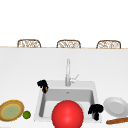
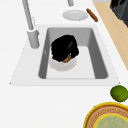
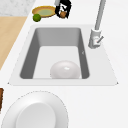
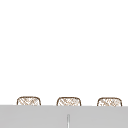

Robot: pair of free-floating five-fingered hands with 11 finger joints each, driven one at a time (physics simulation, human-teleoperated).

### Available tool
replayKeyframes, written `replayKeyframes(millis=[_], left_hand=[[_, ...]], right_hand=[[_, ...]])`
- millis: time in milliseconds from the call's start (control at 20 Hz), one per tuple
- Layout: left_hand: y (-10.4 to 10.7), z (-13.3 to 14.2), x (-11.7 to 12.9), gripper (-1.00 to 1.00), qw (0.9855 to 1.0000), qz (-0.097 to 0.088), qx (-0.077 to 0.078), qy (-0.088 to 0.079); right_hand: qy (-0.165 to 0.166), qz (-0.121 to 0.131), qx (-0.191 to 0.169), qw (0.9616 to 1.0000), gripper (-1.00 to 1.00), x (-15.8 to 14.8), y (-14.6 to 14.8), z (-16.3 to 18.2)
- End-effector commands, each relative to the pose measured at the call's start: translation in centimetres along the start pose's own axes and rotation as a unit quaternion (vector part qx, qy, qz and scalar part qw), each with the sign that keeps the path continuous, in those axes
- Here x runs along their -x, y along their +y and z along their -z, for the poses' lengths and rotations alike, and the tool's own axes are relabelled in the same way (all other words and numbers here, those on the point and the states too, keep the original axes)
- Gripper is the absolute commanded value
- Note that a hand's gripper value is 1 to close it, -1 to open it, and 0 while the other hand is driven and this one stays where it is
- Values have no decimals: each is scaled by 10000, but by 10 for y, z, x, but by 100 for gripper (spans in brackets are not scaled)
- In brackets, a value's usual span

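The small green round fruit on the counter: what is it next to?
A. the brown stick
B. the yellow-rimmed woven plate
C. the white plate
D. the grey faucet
B: the small green round fruit lies right beside the yellow-rimmed woven plate, left of the sink.

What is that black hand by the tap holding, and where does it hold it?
The left hand seems to grip a small brown object from above, by its upper part. What the object is cannot be told.
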State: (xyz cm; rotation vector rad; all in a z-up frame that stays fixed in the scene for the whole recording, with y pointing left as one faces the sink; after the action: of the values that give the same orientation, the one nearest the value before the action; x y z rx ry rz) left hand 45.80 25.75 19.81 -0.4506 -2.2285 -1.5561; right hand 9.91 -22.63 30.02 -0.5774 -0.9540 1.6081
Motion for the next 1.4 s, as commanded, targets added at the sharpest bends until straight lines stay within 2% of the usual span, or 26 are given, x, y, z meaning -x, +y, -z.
replayKeyframes(millis=[0, 350, 1150, 1350], left_hand=[[-12, 27, -3, 100, 9999, 44, 120, 54], [-39, 75, -9, 100, 9998, 28, 172, 103], [-113, 177, -18, 100, 9997, 75, 176, 180], [-136, 197, -17, 100, 9996, 73, 122, 237]], right_hand=[[0, 0, 0, 10000, 0, 0, 0, 0], [0, 0, 0, 10000, 0, 0, 0, 0], [0, 0, 0, 10000, 0, 0, 0, 0], [0, 0, 0, 10000, 0, 0, 0, 0]])
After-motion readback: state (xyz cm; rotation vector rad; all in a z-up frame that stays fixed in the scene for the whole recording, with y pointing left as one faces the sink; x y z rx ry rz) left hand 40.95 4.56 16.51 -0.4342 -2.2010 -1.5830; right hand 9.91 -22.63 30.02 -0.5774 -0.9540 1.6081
